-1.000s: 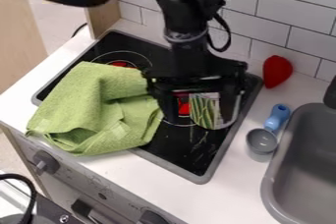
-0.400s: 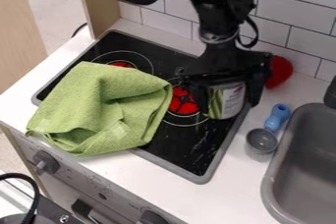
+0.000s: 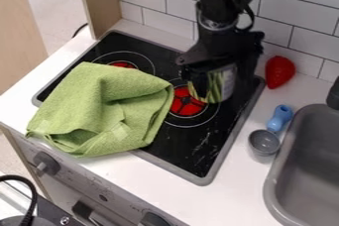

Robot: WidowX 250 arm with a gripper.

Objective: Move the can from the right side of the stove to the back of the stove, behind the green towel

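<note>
- Gripper: the black two-finger gripper (image 3: 220, 82) has its fingers closed on the cylindrical can with a green-and-white label (image 3: 216, 87).
- Position: the can is at the wall-side edge of the right red-and-black burner (image 3: 188, 104), partly covering it from view.
- Change: relative to the preceding frame, gripper and can have shifted toward the white tiled wall (image 3: 285, 9) and slightly left. The red strawberry-shaped object (image 3: 280, 71), previously part-hidden, is now exposed.
- Obstruction: the crumpled green cloth (image 3: 99, 111) covers much of the black stovetop (image 3: 192, 143), its corner near the right burner.
- Adjacent: the grey cup with blue handle (image 3: 264, 143) sits between stovetop and grey sink (image 3: 308, 170).
</note>
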